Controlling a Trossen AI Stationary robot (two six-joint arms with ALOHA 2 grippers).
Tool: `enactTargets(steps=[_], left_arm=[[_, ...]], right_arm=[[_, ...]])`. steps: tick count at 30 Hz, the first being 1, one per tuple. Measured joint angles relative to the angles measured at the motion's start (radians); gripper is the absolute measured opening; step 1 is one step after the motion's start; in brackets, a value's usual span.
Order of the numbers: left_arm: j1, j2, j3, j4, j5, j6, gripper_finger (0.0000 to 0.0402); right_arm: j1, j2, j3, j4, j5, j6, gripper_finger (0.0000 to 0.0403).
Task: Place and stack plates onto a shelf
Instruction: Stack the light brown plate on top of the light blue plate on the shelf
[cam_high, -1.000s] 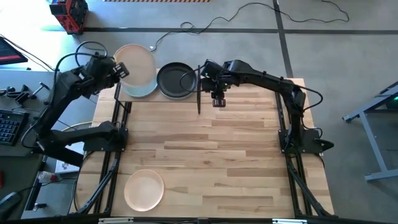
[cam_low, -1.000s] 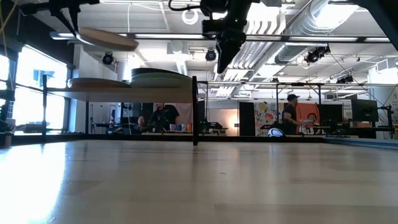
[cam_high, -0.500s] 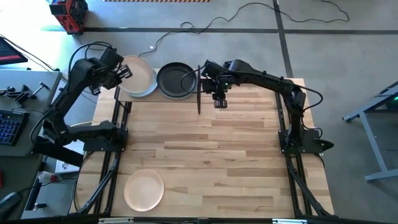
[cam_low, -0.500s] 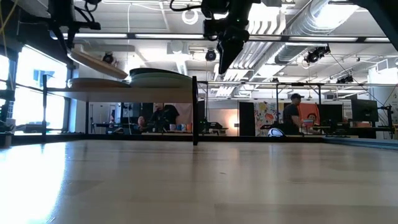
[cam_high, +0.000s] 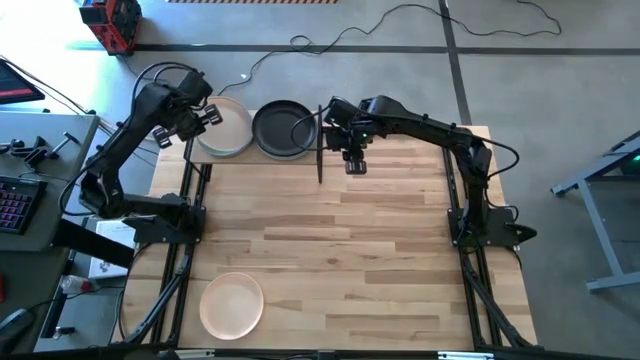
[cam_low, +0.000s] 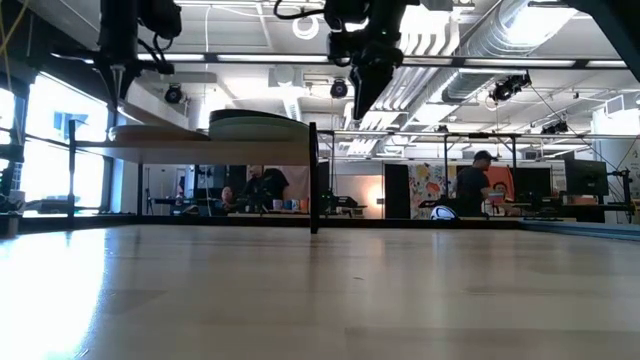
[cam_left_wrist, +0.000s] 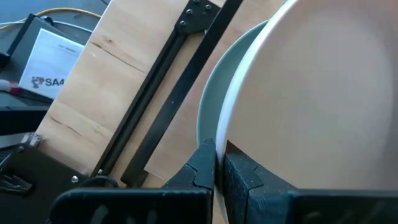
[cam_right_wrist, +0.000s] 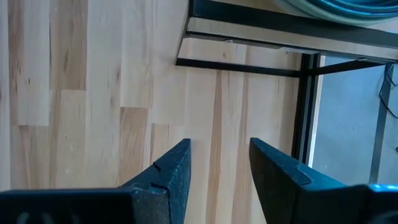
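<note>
Your left end effector (cam_left_wrist: 216, 163) is pinched shut on the near rim of the cream plate (cam_left_wrist: 323, 93), which sits on top of a pale green plate (cam_left_wrist: 214, 99) on the shelf (cam_high: 300, 152) at the far left of the surface (cam_high: 340, 240) — whether its weight has fully settled onto the stack I can't quite tell from here. Beside that stack sits a black plate (cam_high: 280, 130), and one more peach plate (cam_high: 232, 304) lies alone at the near left corner. Your right end effector (cam_right_wrist: 219, 163) hangs with its fingers spread and empty just to the right of the shelf. Treat these plates as rigid, shallow and probably smooth-glazed: they won't flex, they'll likely slide on one another, and a drop could chip them. Take each by the raised rim, one finger over and one under, and keep it level.
</note>
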Motion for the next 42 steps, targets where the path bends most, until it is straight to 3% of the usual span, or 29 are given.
enactTargets(steps=[15,25,31,42], left_arm=[[0.013,0.036,0.000,0.000,0.022,0.088,0.0030],[0.013,0.036,0.000,0.001,0.079,0.124,0.0077],[0.010,0.036,0.000,-0.035,0.173,0.165,0.0099],[-0.005,0.036,0.000,-0.055,0.194,0.175,0.0108]], right_arm=[[0.000,0.000,0.000,-0.008,0.000,0.000,0.0142],[0.000,0.000,0.000,-0.008,-0.079,-0.002,0.0142],[-0.005,0.000,0.000,-0.004,-0.079,-0.002,0.0142],[-0.008,0.000,0.000,-0.004,-0.079,0.000,0.0142]])
